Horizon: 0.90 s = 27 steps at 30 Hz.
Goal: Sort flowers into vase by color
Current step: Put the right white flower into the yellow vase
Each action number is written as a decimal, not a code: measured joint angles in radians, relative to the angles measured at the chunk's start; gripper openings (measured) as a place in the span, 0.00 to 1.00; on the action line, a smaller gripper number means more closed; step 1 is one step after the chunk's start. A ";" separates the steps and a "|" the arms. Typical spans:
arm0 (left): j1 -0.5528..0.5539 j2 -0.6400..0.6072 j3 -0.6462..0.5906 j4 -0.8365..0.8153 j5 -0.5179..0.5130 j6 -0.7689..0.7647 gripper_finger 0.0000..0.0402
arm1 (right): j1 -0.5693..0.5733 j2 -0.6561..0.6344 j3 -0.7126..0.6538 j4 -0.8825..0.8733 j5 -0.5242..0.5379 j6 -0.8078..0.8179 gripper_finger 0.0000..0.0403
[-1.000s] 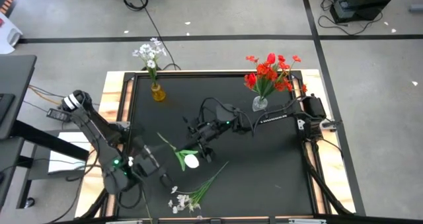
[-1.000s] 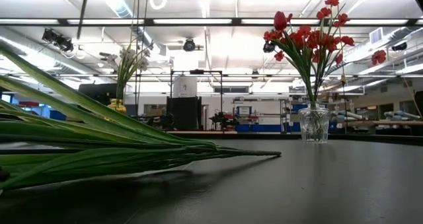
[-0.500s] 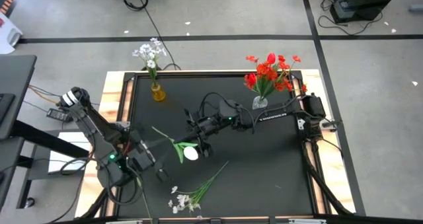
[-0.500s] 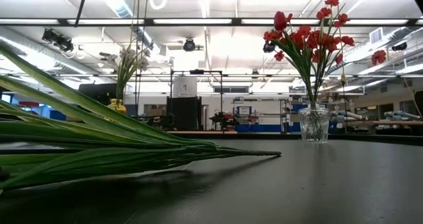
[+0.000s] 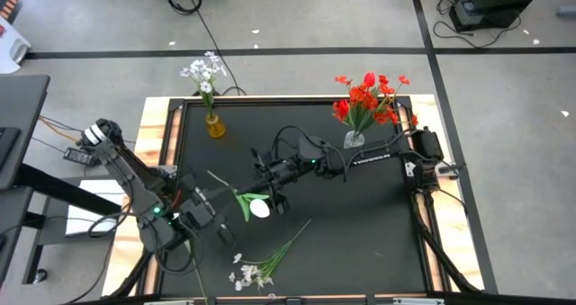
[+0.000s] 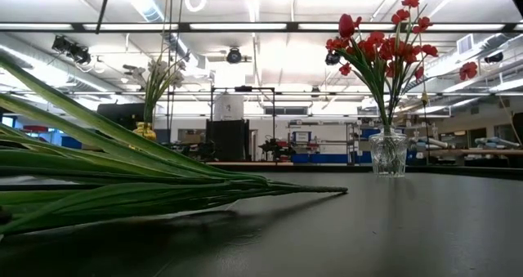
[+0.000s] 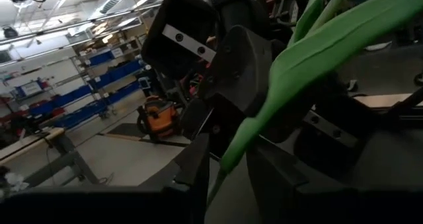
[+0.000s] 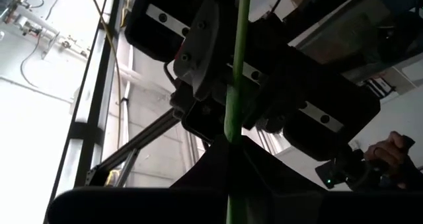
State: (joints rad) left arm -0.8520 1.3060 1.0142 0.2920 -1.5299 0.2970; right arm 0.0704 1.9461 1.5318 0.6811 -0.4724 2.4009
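Note:
A white-bloomed flower [image 5: 259, 209] with a thin green stem [image 5: 222, 183] and a long leaf [image 5: 245, 206] hangs over the middle of the table. My right gripper [image 5: 273, 195] is shut on its stem beside the bloom. My left gripper [image 5: 212, 202] stands level at the stem's free end. It is open, with a finger [image 7: 195, 168] on either side of the leaf tip [image 7: 231, 159] and a gap left. A yellow vase [image 5: 214, 125] holds white flowers and a clear vase [image 5: 354, 141] holds red ones. My right gripper pinches the flower's stem [image 8: 232, 126] between its two fingers, close to the bloom end. It reaches in about level from the table's right side. The flower is lifted clear of the table, and its stem runs on past the fingertips toward my left gripper.
A second white sprig [image 5: 261, 264] lies flat near the table's front edge; its green leaves [image 6: 122, 175] fill the left of the low view. Both vases stand along the far edge. Wooden rails [image 5: 153, 152] border the black mat.
My right gripper has tipped up a little, lifting the white flower; its bloom and stem now show farther from the table's near edge. My left gripper has moved away from the near edge, toward the stem's free end.

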 joint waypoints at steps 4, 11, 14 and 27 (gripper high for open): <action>0.005 0.000 0.000 0.000 0.036 0.002 0.23 | 0.000 0.000 0.000 0.005 0.001 -0.012 0.08; 0.005 0.000 0.000 -0.003 0.053 0.009 0.03 | 0.004 -0.001 0.000 0.008 0.024 -0.177 0.09; 0.005 0.000 0.000 -0.004 0.057 0.008 0.03 | 0.011 -0.001 0.000 0.007 0.043 -0.220 0.09; -0.008 0.000 0.000 -0.016 0.019 -0.089 0.03 | -0.034 -0.002 -0.001 0.021 -0.238 -0.568 0.34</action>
State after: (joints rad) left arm -0.8596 1.3064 1.0145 0.2763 -1.5105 0.2084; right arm 0.0368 1.9439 1.5311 0.7017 -0.7109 1.8325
